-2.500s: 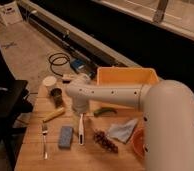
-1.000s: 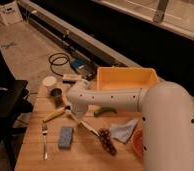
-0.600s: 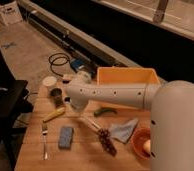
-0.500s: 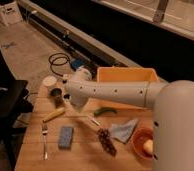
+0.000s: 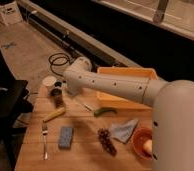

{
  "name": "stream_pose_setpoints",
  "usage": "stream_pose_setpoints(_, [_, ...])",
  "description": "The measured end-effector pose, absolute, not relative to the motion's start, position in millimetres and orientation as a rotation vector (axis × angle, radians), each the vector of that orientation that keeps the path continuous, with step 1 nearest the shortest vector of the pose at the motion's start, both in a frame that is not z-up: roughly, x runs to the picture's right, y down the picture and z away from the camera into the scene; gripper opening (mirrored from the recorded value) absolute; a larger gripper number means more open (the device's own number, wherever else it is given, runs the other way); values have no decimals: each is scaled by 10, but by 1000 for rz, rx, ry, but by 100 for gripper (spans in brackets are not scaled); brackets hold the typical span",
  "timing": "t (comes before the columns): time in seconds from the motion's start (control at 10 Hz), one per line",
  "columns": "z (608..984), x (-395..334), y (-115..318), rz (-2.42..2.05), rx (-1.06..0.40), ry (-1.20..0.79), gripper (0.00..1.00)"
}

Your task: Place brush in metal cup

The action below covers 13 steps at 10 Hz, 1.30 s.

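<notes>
My gripper (image 5: 66, 91) is at the end of the white arm, at the table's back left. It sits right beside the dull dark-grey metal cup (image 5: 56, 97). It is shut on the brush (image 5: 86, 105), whose slim white handle slants down to the right from the gripper, above the table. The brush's end near the cup is hidden behind the wrist. I cannot tell whether that end is inside the cup.
A white cup (image 5: 49, 82) stands just behind the metal cup. A yellow bin (image 5: 126, 85) is at the back. On the wooden table (image 5: 85, 150) lie a yellow piece (image 5: 54, 114), a green pepper (image 5: 106, 111), a fork (image 5: 44, 141), a blue sponge (image 5: 66, 136), grapes (image 5: 107, 141), a blue cloth (image 5: 123, 131) and an orange bowl (image 5: 141, 142).
The gripper has lifted the brush from the middle of the table and carried it back and to the left, up to the metal cup. The brush has tilted from lying flat to slanting.
</notes>
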<state>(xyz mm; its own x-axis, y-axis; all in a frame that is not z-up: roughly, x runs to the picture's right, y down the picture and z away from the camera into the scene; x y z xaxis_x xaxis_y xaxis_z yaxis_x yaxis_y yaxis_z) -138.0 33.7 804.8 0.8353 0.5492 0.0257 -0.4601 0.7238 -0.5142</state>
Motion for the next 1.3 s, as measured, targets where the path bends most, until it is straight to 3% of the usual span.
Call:
stream_pose_setpoints(0.7, [8188, -1979, 367, 451, -695, -489, 0])
stream_pose_setpoints(1.3, [8230, -2129, 483, 361, -766, -477, 0])
